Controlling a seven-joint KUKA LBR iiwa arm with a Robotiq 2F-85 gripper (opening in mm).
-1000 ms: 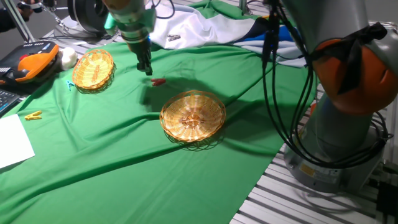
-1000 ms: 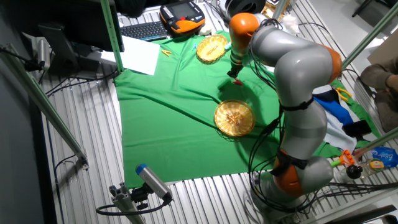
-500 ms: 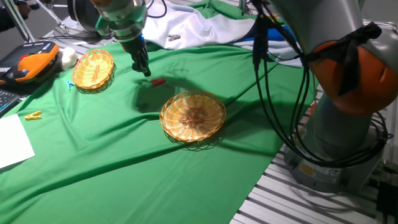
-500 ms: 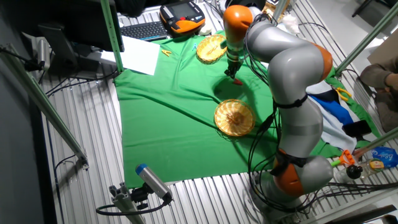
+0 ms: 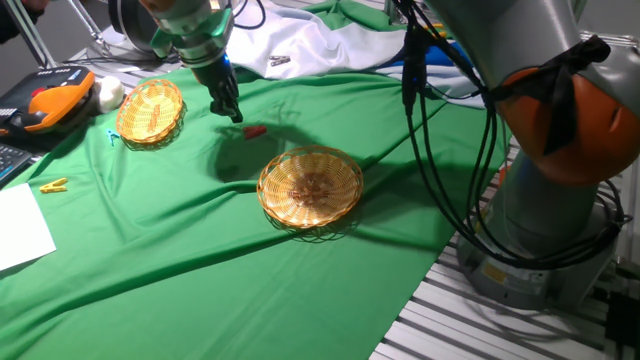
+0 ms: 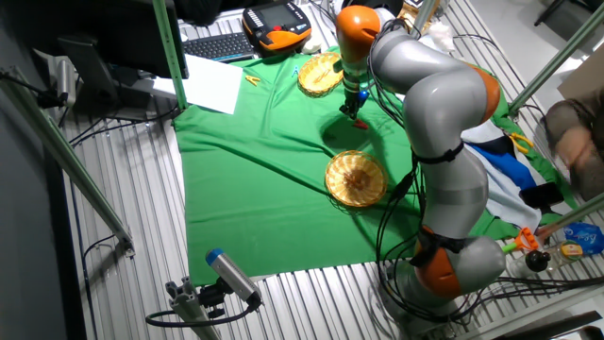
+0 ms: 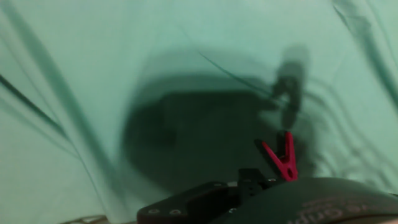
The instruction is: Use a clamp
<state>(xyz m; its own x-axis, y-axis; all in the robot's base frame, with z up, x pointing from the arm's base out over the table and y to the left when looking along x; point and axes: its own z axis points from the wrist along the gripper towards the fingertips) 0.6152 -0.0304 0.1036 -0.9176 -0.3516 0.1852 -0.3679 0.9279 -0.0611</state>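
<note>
I am in the approach: my gripper (image 5: 233,113) hangs just beside the red clamp (image 5: 256,130) on the desk, I cannot tell how the jaws stand, and next I must have them open, lower over it and close.

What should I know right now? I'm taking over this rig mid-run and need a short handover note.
Gripper: just above the green cloth, beside the clamp; holding nothing, but open or shut is not readable.
Small red clothespin-style clamp: lying on the cloth between the two round wicker baskets, apart from both. The hand view shows it close to the fingers, not between them.
Done: arm brought over to the clamp.
Left: grasp the clamp and use it.
</note>
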